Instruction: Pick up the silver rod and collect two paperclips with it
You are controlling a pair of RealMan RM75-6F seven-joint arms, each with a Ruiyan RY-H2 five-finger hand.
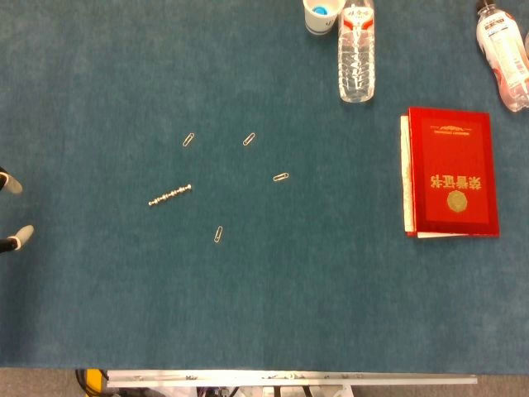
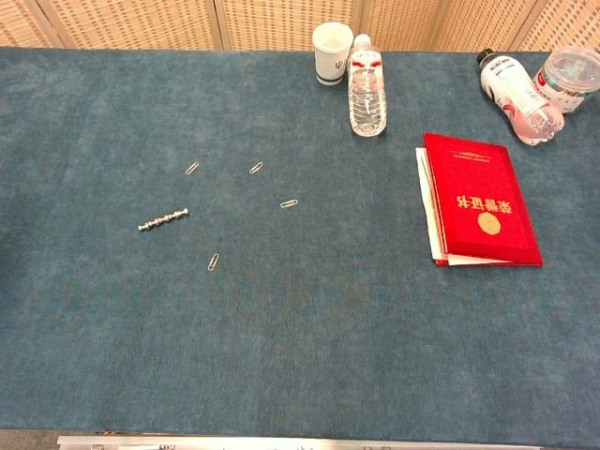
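Observation:
The silver rod (image 1: pixel 169 195) (image 2: pixel 163 220), beaded along its length, lies on the blue cloth at left of centre. Several paperclips lie around it: one above, one up right (image 1: pixel 249 139) (image 2: pixel 255 168), one to the right (image 1: pixel 281 177) (image 2: pixel 290 203), one below (image 1: pixel 218 234) (image 2: pixel 214 262). Only two spread fingertips (image 1: pixel 10 183) of my left hand (image 1: pixel 11 211) show at the head view's left edge, well left of the rod, with nothing between them. My right hand is in neither view.
A red book (image 1: pixel 453 172) (image 2: pixel 480 199) lies at the right. A water bottle (image 1: pixel 356 54) (image 2: pixel 367 86) and a paper cup (image 1: pixel 322 15) (image 2: pixel 332 53) are at the back centre. Another bottle (image 1: pixel 504 54) (image 2: pixel 520 97) and a lidded tub (image 2: pixel 572 77) are at the back right.

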